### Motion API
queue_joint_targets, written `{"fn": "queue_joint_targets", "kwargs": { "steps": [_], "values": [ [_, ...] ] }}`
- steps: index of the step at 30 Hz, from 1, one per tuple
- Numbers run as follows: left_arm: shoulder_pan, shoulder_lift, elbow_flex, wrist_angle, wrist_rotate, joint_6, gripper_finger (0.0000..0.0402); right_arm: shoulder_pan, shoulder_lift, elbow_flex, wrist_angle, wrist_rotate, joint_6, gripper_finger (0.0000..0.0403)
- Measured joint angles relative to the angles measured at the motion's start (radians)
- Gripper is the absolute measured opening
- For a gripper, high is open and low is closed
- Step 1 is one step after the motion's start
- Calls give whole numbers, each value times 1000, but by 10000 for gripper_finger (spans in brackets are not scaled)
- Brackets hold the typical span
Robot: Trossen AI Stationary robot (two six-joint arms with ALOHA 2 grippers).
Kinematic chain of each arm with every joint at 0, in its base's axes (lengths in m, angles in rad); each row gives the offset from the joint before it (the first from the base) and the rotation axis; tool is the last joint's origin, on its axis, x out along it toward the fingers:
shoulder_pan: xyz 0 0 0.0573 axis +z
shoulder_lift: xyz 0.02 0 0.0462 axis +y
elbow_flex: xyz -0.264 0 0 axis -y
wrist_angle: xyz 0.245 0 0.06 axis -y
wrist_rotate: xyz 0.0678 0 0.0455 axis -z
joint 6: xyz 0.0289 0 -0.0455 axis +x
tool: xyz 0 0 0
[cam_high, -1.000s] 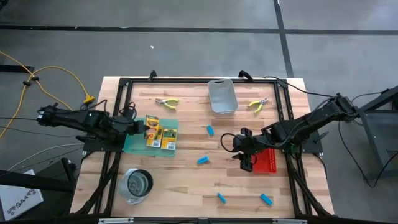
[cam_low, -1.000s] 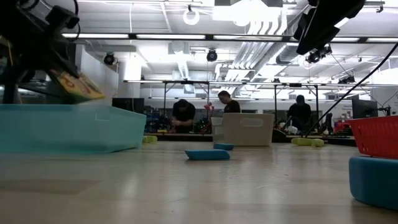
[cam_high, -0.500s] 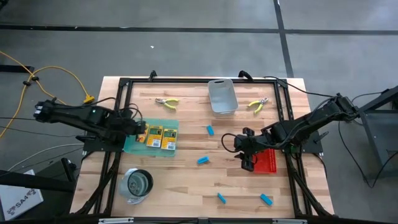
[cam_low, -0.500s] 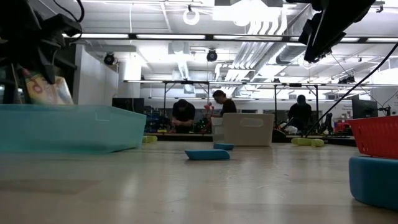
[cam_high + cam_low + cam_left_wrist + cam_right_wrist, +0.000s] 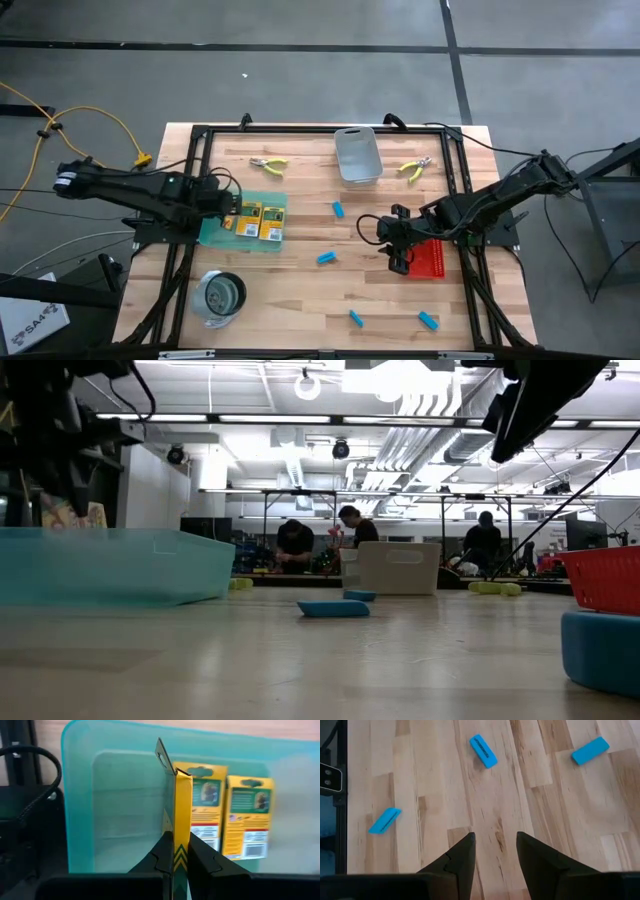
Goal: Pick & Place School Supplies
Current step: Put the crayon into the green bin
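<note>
crayon boxes first: our left gripper (image 5: 181,854) is clamped on one crayon box (image 5: 182,815), held on edge over the green tray (image 5: 125,810), with the two other crayon boxes (image 5: 227,815) lying flat side by side just beside it. in the high view the held box (image 5: 231,214) sits at the tray's left part and the flat pair (image 5: 262,220) to its right.

our right gripper (image 5: 494,852) hovers with its fingers apart above bare tabletop (image 5: 485,810), just left of the red tray (image 5: 430,260) in the high view. past its fingers we see three light-blue blocks (image 5: 483,750) lying well apart on the wood. from above, four blocks show: one (image 5: 338,209) near the grey bin (image 5: 357,155), one (image 5: 326,257) at the middle, and two (image 5: 356,318) near the front edge.

two plier-like tools (image 5: 268,164) lie on the tabletop, one on either side of the bin. the round metal cup (image 5: 222,294) stands at the front left corner.

in the low view people (image 5: 355,530) stand at benches in the room behind.
</note>
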Motion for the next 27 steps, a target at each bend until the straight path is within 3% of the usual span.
{"fn": "queue_joint_targets", "kwargs": {
  "steps": [5,15,27],
  "values": [
    [57,62,0,-3,57,53,18,0,0,0,-3,0,0,135],
    [159,185,39,-69,22,94,18,0,0,0,-3,0,-1,135],
    [194,334,49,-116,68,110,18,-2,0,0,10,14,-25,135]
  ]
}}
